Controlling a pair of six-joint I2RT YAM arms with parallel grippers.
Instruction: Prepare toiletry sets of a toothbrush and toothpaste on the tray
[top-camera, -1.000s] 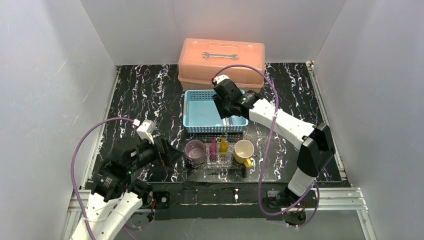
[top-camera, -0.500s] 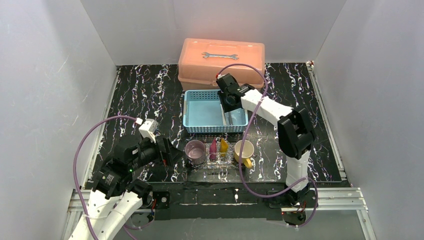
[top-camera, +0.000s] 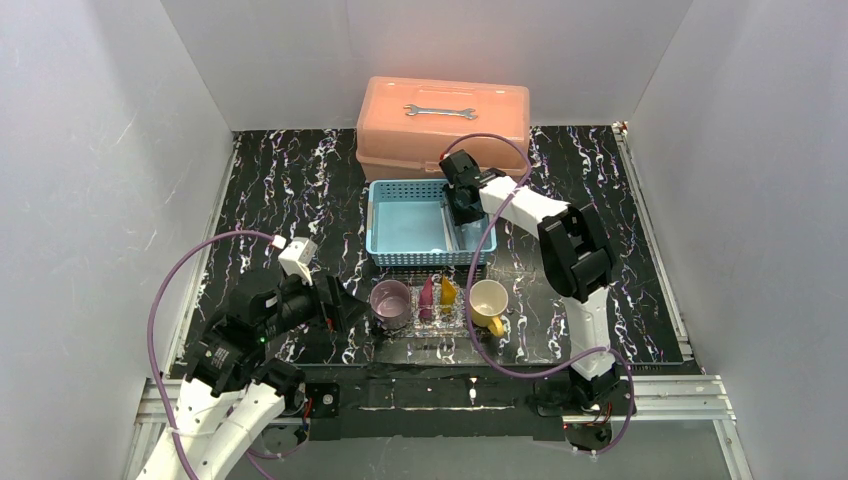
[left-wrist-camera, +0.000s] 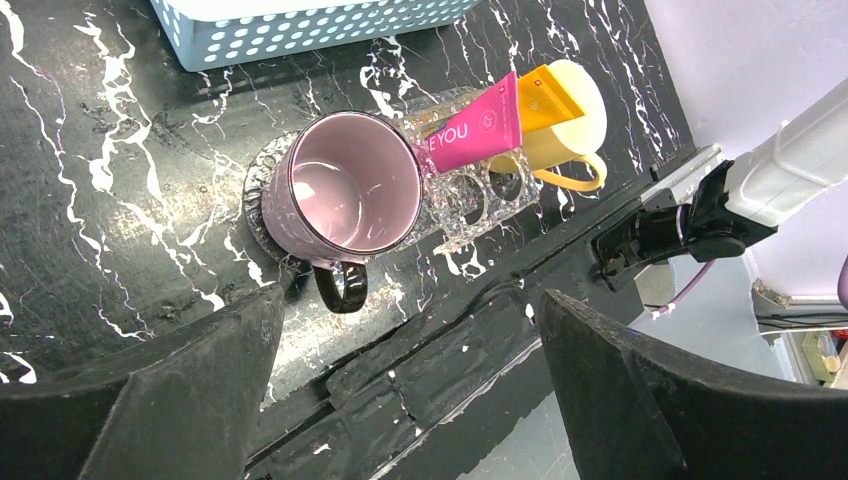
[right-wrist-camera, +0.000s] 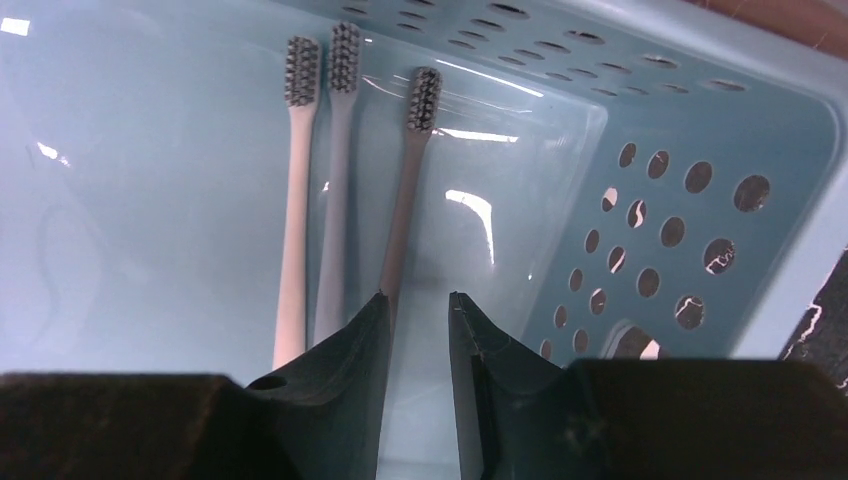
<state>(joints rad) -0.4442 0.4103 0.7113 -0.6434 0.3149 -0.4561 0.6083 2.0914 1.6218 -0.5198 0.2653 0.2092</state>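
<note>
Right wrist view: my right claw (right-wrist-camera: 418, 297), slightly open and empty, sits beside the rightmost toothbrush (right-wrist-camera: 407, 190), which looks light, stiff and slick, so I'd pinch mid-handle.

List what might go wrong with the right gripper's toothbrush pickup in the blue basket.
1. The right gripper stands narrowly open, and the brownish toothbrush meets one fingertip rather than the gap, so the gripper may close on nothing.
2. The grey toothbrush lies close beside it, so both could be nudged or lifted together.
</note>
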